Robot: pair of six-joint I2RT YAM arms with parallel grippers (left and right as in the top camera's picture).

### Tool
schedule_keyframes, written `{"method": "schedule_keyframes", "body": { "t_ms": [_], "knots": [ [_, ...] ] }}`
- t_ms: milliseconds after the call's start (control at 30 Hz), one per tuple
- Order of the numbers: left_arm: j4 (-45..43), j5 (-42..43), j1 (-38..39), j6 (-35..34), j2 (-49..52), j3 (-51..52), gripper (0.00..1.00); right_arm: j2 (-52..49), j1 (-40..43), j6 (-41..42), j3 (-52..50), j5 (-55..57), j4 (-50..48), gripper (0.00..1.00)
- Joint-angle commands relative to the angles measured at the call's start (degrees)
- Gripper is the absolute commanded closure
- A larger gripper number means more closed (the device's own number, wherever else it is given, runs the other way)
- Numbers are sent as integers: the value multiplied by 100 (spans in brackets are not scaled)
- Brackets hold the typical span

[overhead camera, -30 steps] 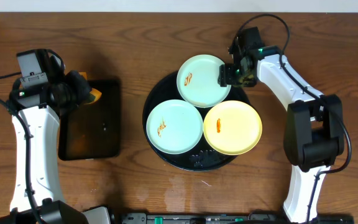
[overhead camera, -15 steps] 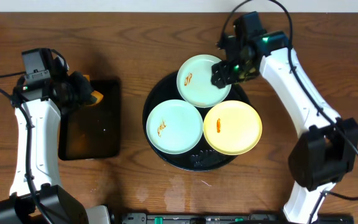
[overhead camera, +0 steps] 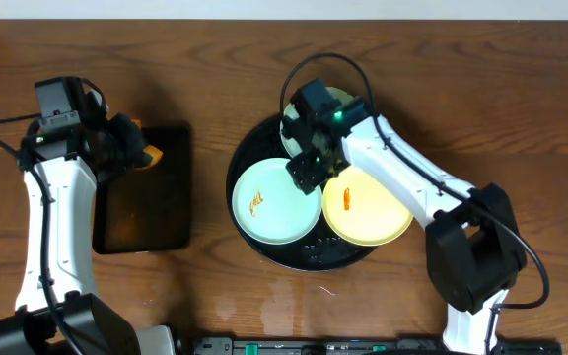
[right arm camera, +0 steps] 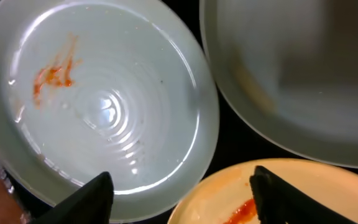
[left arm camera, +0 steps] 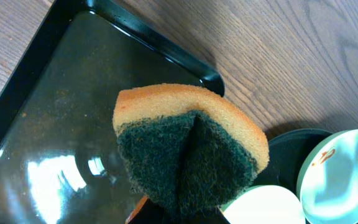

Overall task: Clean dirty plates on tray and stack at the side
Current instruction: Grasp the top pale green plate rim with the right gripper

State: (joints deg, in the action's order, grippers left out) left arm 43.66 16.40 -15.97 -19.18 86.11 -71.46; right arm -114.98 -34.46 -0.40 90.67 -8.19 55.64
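Swinging left from the tray's far right rim, the right claw [overhead camera: 305,170] is now hanging spread wide where the three plates are meeting. The brown wooden table [overhead camera: 215,59] is carrying the large round glossy black tray [overhead camera: 309,256] and, left of it, the smaller rectangular black tray [overhead camera: 146,212]. The round tray is holding the pale yellow round plate [overhead camera: 373,212] near right, the near pale mint-blue round plate [overhead camera: 269,202] left, and the far pale mint-blue round plate [right arm camera: 291,74], all orange-smeared. The left claw [overhead camera: 131,148] is gripping a folded orange-and-green sponge [left arm camera: 191,155] above the rectangular tray's far right corner.

Three plates: a blue plate [overhead camera: 269,202], a second blue plate [right arm camera: 303,68] and a yellow plate [overhead camera: 373,207]. One round tray [overhead camera: 240,163]. One flat black tray [overhead camera: 146,212]. One sponge [left arm camera: 191,149]. Two robot arms: a left arm [overhead camera: 47,217] and a right arm [overhead camera: 402,177].
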Motion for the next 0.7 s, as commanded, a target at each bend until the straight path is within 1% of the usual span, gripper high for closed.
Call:
{"method": "schedule_keyframes", "body": {
  "t_ms": [0,67,233,300,333,400,500,667],
  "knots": [
    [22,-57,4,105,0,-96,93,-55,-63,343,-280,280,-170,38],
    [26,-57,4,92,0,-96,93,-57,-63,348,-378,258,-260,43],
    [26,-57,4,92,0,-96,92,-57,-68,492,-634,107,-538,51],
    [26,-57,4,92,0,-96,93,-57,-68,507,-710,107,-619,51],
    [24,-57,4,92,0,-96,93,-57,-68,501,-719,116,-649,50],
    [22,-57,4,92,0,-96,93,-59,-68,485,-719,127,-758,49],
    [20,-57,4,92,0,-96,93,-90,-68,509,-721,85,-831,53],
    [13,-57,4,92,0,-96,92,-393,-68,507,-721,81,-839,52]
  ]
}}
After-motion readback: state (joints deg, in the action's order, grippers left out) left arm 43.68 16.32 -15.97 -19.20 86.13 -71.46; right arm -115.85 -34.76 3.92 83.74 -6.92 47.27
